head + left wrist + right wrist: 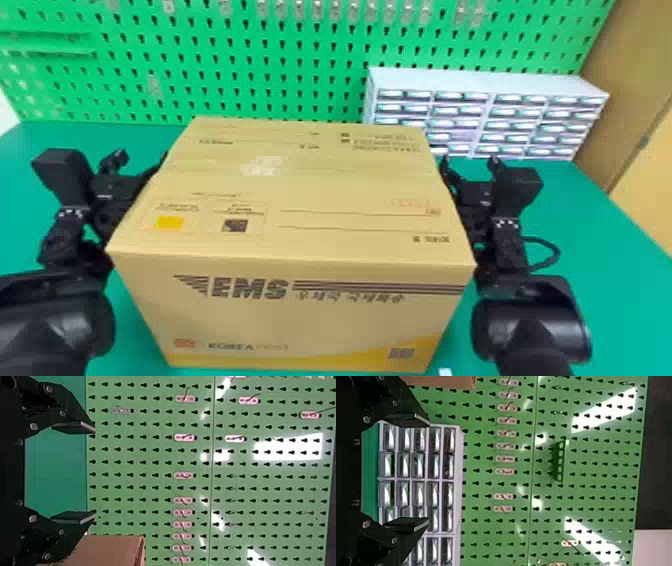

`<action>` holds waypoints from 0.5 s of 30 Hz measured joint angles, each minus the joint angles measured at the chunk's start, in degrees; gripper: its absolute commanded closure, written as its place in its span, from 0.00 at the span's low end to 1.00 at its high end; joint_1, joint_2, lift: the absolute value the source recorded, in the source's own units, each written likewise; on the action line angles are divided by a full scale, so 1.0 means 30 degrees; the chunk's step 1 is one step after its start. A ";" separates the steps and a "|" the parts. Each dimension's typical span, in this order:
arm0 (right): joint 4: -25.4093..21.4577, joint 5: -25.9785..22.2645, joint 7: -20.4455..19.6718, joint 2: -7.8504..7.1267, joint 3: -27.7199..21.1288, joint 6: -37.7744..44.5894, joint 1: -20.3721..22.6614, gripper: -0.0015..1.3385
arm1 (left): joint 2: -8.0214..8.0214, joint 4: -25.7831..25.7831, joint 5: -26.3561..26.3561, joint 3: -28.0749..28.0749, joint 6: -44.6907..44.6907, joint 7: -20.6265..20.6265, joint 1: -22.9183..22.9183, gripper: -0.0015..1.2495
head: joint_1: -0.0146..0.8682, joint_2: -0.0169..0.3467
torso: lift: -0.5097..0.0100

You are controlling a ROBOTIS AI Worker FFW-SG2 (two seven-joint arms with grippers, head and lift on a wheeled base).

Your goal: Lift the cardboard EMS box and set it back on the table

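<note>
1. Leftmost, the black left arm (55, 312) comes in from the lower left of the frame and runs up beside the box.
2. Next comes the left gripper (137, 159), left of centre, next to the box's left side, its two flat fingers standing well apart. The left wrist view (94, 473) shows the same wide gap between the tips.
3. Across the upper left and top stretches a green pegboard (260, 65) dotted with dark slots, a row of small hook plates (335, 10) along the top edge.
4. The cardboard EMS box (290, 310) fills the middle and lower middle, upright between the two arms, top closed, lettered face towards the viewer. From this steep angle I can't fairly say whether its base touches the table or how firmly the arms meet its sides.
5. A small white scrap (444, 372) shows at the bottom edge, right of centre.
6. Beside the box's right side is the right gripper (469, 162), spread open too, with its arm rising from the lower right.
7. Behind it, upper right, sits a pale drawer cabinet (487, 82); a black cable (558, 252) loops out lower down.
8. Far right, the green table (610, 235) meets a tan panel (632, 60).
</note>
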 measured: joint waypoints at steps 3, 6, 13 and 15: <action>0.0000 0.0016 -0.0036 0.0000 0.0041 0.0000 -0.0008 0.30 | 0.0000 0.0000 0.0048 -0.0133 0.0016 0.0000 -0.0002 0.39 | 0.78 0.00 | 0.79; 0.0000 0.0031 -0.0051 0.0000 0.0053 0.0000 -0.0016 0.30 | 0.0000 -0.0001 0.0154 -0.0281 0.0020 -0.0003 0.0016 0.39 | 0.78 0.00 | 0.79; 0.0000 0.0056 -0.0091 0.0000 0.0076 0.0000 -0.0036 0.30 | 0.0000 -0.0052 0.0221 -0.0586 0.0021 -0.0008 0.0072 0.39 | 0.78 0.00 | 0.79; 0.0000 0.0058 -0.0111 0.0000 0.0102 0.0000 -0.0036 0.30 | -0.0001 -0.0057 0.0215 -0.0623 0.0022 -0.0006 0.0079 0.39 | 0.78 0.00 | 0.79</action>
